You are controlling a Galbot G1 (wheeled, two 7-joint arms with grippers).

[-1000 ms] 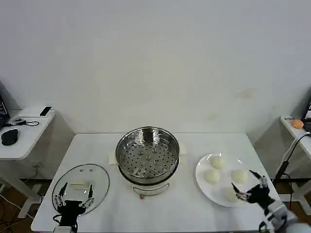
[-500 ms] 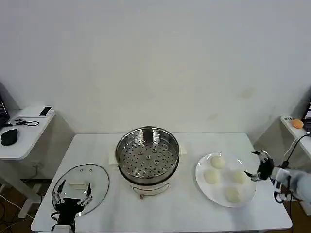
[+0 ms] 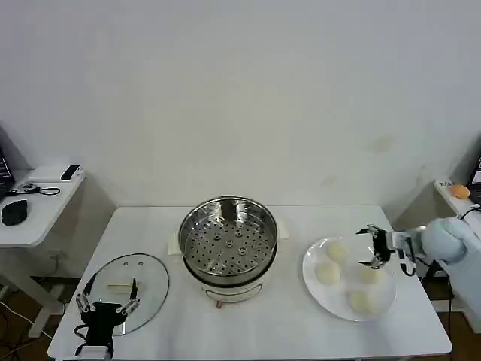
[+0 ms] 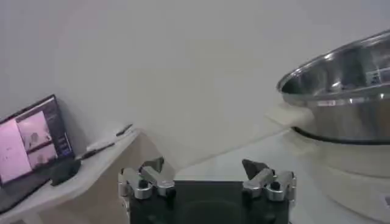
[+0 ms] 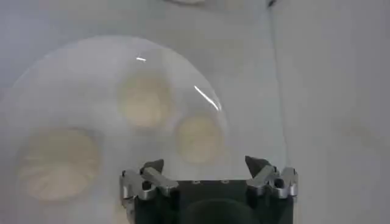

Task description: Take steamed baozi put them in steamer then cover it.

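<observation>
Several cream-white baozi lie on a white plate (image 3: 310, 259) at the right of the table, among them one at the back (image 3: 337, 251) and one at the front (image 3: 361, 301). My right gripper (image 3: 372, 247) hovers open over the plate's back right part, holding nothing. Its wrist view looks down on baozi (image 5: 198, 139) just ahead of the open right gripper (image 5: 204, 164). The steel steamer (image 3: 228, 239) stands uncovered at the table's centre with its perforated tray bare. The glass cover (image 3: 124, 282) lies flat at the front left. My left gripper (image 3: 105, 304) waits open at the cover's near edge.
A side desk (image 3: 34, 214) with a mouse and small devices stands to the left, where a laptop (image 4: 33, 146) also shows. Another desk edge and a cable (image 3: 451, 226) are at the far right. Bare tabletop (image 3: 285, 323) lies in front of the steamer.
My right gripper swung from the plate's front right corner round to the back and now hangs over the plate. The left gripper rose slightly.
</observation>
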